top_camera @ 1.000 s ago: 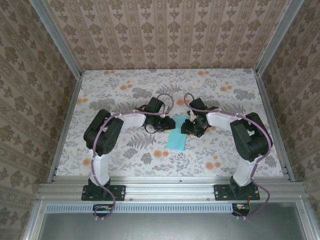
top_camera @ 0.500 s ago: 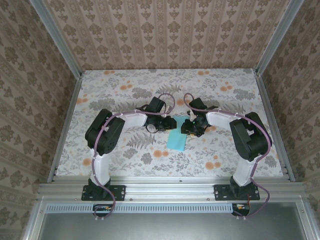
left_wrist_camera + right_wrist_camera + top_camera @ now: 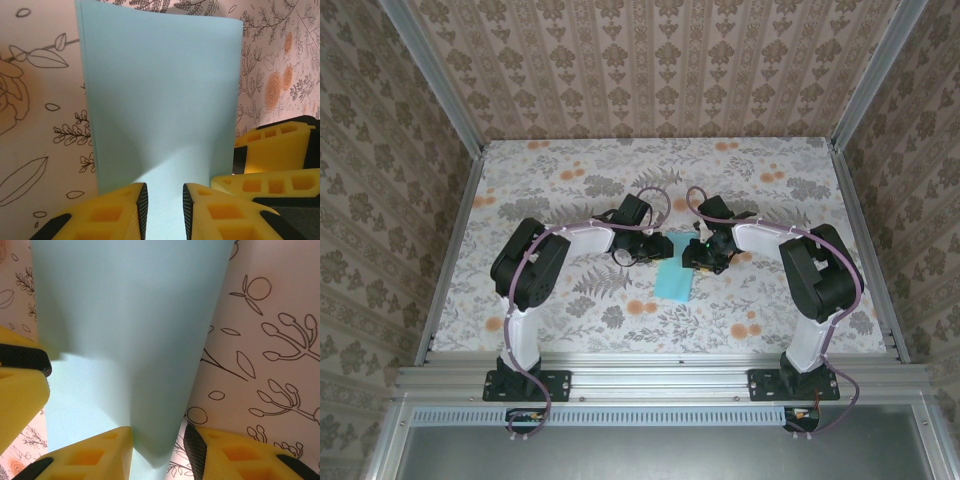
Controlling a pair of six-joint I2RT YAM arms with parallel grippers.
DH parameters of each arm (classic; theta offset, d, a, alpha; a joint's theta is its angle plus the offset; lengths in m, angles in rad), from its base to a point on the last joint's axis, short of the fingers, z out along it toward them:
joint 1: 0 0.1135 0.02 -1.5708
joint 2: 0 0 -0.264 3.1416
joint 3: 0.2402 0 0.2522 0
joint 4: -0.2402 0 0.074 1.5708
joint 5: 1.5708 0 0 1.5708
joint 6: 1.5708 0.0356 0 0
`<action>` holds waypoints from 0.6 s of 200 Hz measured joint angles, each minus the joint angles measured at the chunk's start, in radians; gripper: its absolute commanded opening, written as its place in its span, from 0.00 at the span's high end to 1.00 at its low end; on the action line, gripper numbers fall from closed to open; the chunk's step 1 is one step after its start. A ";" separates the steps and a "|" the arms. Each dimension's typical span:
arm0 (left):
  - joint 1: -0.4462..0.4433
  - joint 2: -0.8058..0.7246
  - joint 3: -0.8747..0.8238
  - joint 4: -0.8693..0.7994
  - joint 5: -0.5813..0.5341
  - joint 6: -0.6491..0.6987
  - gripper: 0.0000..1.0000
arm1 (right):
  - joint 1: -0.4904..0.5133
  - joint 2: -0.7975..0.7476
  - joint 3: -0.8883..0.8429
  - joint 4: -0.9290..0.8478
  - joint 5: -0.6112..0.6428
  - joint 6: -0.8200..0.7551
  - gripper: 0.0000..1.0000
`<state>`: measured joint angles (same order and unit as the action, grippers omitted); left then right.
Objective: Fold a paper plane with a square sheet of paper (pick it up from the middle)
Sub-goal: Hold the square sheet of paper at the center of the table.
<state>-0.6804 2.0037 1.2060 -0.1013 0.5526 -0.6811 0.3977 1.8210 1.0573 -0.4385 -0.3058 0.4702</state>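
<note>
The square sheet of paper (image 3: 673, 276) lies folded into a long light turquoise rectangle at the table's middle, not in the shape of a pointed paper plane. My left gripper (image 3: 654, 250) is low over its far left end, and the jaws (image 3: 165, 194) stand a little apart with flat paper (image 3: 160, 95) under the gap. My right gripper (image 3: 696, 255) faces it from the right. Its fingers (image 3: 159, 434) are apart around a raised fold of the paper (image 3: 135, 315), with a gap beside the right pad. Each wrist view catches the other gripper's yellow fingers (image 3: 272, 150) (image 3: 20, 377).
The floral tabletop (image 3: 570, 180) spreads out around the paper. Metal rails (image 3: 450, 250) and patterned walls close in the left, right and far sides. Both arm bases (image 3: 525, 385) stand at the near edge.
</note>
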 measured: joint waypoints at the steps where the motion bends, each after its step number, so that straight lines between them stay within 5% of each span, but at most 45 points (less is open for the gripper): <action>1: 0.000 0.000 0.000 0.000 0.000 0.000 0.72 | 0.000 0.000 0.000 0.000 0.000 0.000 0.60; 120: -0.008 0.012 0.000 -0.004 0.000 0.000 0.75 | 0.000 0.005 0.007 -0.008 0.000 0.000 0.60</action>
<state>-0.6888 2.0155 1.2060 -0.1055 0.5526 -0.6807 0.3977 1.8263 1.0645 -0.4469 -0.3061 0.4698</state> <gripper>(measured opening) 0.268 0.401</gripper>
